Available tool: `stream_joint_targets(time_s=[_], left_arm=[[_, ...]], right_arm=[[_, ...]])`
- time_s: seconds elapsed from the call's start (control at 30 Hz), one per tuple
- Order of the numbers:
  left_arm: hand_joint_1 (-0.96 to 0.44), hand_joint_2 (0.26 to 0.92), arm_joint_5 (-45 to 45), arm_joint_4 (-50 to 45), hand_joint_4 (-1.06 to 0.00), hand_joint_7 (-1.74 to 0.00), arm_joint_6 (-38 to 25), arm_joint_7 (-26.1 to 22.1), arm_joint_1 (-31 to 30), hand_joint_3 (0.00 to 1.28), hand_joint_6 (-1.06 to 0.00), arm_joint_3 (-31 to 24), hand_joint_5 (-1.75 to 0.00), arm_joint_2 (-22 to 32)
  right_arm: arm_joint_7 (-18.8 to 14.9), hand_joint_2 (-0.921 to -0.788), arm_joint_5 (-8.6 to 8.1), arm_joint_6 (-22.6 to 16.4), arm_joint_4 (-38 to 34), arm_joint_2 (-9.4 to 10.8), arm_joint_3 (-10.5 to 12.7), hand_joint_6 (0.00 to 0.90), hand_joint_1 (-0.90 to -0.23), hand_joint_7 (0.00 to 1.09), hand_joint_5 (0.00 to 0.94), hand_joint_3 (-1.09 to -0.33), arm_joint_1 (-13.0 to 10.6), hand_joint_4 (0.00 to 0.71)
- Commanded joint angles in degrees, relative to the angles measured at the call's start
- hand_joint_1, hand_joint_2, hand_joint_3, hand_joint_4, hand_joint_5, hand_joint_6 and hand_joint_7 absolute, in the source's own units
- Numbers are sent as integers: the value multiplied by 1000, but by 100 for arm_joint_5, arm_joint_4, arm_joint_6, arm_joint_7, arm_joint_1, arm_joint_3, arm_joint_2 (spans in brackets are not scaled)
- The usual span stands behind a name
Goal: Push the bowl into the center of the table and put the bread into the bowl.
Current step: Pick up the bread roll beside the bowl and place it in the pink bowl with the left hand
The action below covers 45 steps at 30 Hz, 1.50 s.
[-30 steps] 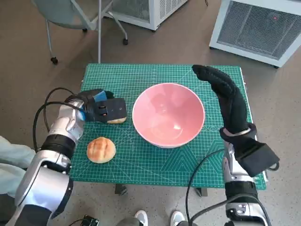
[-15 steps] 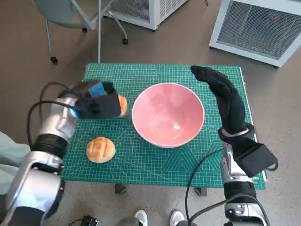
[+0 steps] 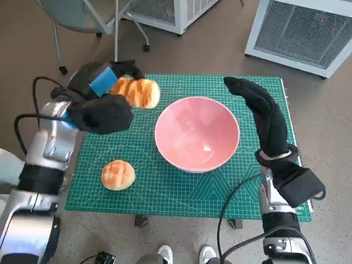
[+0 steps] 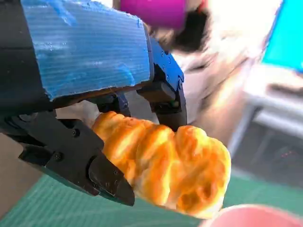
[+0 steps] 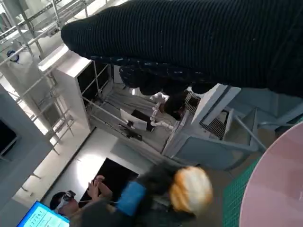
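- The left hand (image 3: 102, 104) is grasping a long twisted bread (image 3: 136, 92) between its black fingers (image 4: 168, 101), holding it lifted off the green mat (image 3: 181, 184).
- The pink bowl (image 3: 197, 133) is sitting on the mat between the two hands, beside the lifted bread; it is holding nothing.
- A round bun (image 3: 117, 175) is lying on the mat below the left hand, apart from the bowl.
- The right hand (image 3: 258, 107) in its knitted glove is stretching out flat well above the bowl's rim, grasping nothing; it is not touching the rim.
- The right wrist view is showing the bread (image 5: 191, 188) as a blur in the taped hand.
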State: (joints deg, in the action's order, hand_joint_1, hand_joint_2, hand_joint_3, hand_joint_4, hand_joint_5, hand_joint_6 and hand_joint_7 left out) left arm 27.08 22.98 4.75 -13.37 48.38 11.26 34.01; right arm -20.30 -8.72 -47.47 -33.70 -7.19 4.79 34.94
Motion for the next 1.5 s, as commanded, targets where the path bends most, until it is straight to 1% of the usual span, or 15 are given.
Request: stream_joint_targets(time_s=[0.03,0.23,0.5,0.57,0.73,0.9,1.1,1.27,1.5], left_arm=[[2,894,5,-995,-820,-1150,-188,-95,-184,20,-721,-138,-939,-3],[2,894,87,-1494,-833,-1151,-166,-85,-184,18,-711,26,-935,-282],[2,902,337,-1245,-821,-1158,-73,-247,168,16,-692,543,-960,-774],[2,903,364,-1073,-817,-1160,28,-259,263,15,-694,656,-961,-888],[2,904,517,-236,-812,-1169,349,-166,571,15,-693,981,-959,-1238],[2,910,782,635,-810,-1166,539,-57,862,15,-666,1322,-996,-1562],[2,917,925,1266,-791,-1123,671,36,1023,16,-654,1496,-1074,-1779],[2,919,1070,1838,-773,-1124,755,184,1132,19,-652,1646,-1097,-1934],[2,919,1158,2450,-760,-1106,849,337,1246,21,-660,1742,-1124,-2067]], right_arm=[[7,-921,-10,27,-68,-15,14,-1,-754,426,2,-803,-123,149],[24,-921,-7,30,-19,0,8,-1,-754,425,1,-803,-153,149],[43,-921,0,19,-40,18,12,-1,-755,423,1,-803,-151,149],[47,-921,1,18,-26,20,13,-1,-755,423,1,-802,-163,149],[42,-921,-29,26,62,19,23,-1,-756,423,1,-802,-223,148],[39,-921,-64,55,176,18,38,-1,-761,421,0,-802,-298,146],[57,-921,-63,97,297,21,55,-1,-767,421,0,-799,-371,137],[82,-921,-47,95,364,22,78,-1,-767,422,0,-799,-423,135],[150,-921,10,64,354,45,79,-1,-757,415,0,-800,-429,134]])
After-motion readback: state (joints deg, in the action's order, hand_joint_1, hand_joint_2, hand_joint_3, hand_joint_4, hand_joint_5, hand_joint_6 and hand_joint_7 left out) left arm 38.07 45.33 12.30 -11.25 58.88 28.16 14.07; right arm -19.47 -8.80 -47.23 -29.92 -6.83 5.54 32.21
